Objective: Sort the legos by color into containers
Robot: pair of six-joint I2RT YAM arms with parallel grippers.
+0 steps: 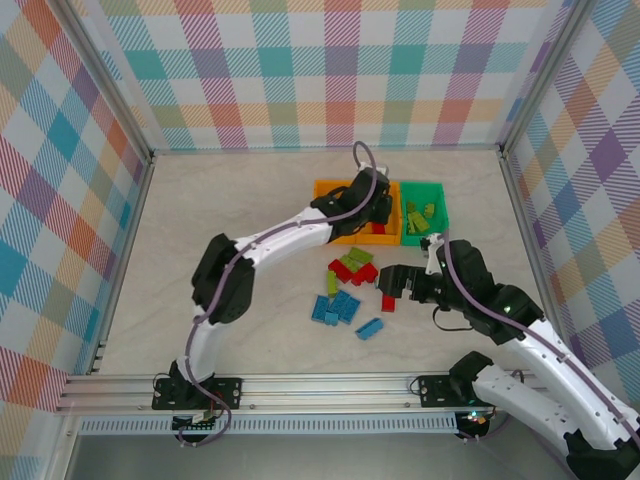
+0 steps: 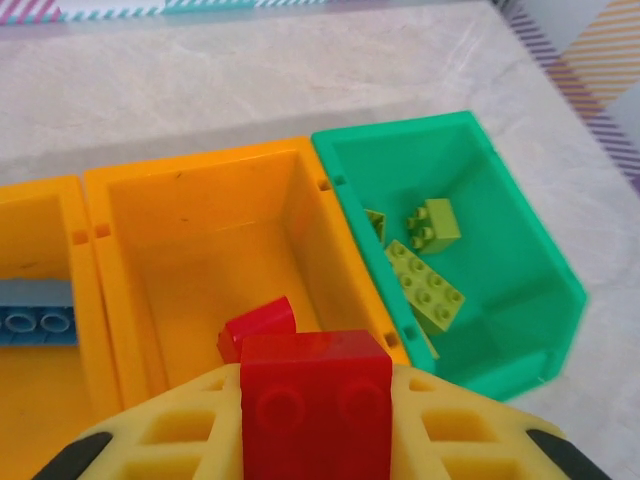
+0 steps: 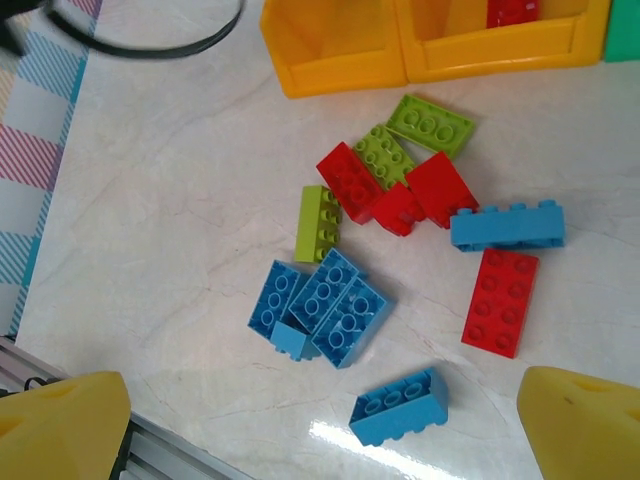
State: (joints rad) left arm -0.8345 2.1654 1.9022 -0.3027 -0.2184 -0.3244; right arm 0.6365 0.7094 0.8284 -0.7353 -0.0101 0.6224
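Three bins stand in a row at the far middle of the table (image 1: pixel 220 220), their walls touching: a left orange bin (image 2: pixel 40 235), a middle orange bin (image 2: pixel 200 205) and a green bin (image 2: pixel 400 160) on the right. The left gripper (image 2: pixel 315 425) hangs over the middle orange bin, its yellow fingers (image 2: pixel 160 435) clamped on a held red brick (image 2: pixel 315 385). A second red brick (image 2: pixel 258 325) lies on that bin's floor. A blue brick (image 2: pixel 35 322) lies in the left orange bin, and several lime-green bricks (image 2: pixel 427 285) lie in the green bin.

The loose legos lie on the table just near of the bins. A blue cluster (image 3: pixel 320 305) sits at the near left, with a lone blue brick (image 3: pixel 398 407) nearer still. A flat red brick (image 3: pixel 500 300) lies at the right, beside a long blue brick (image 3: pixel 507 225). Farther off, three red bricks (image 3: pixel 348 180) and three green bricks (image 3: pixel 432 124) lie bunched together.

The right gripper (image 1: pixel 388 284) hovers over the right side of this pile, its jaws spread wide with nothing between them.
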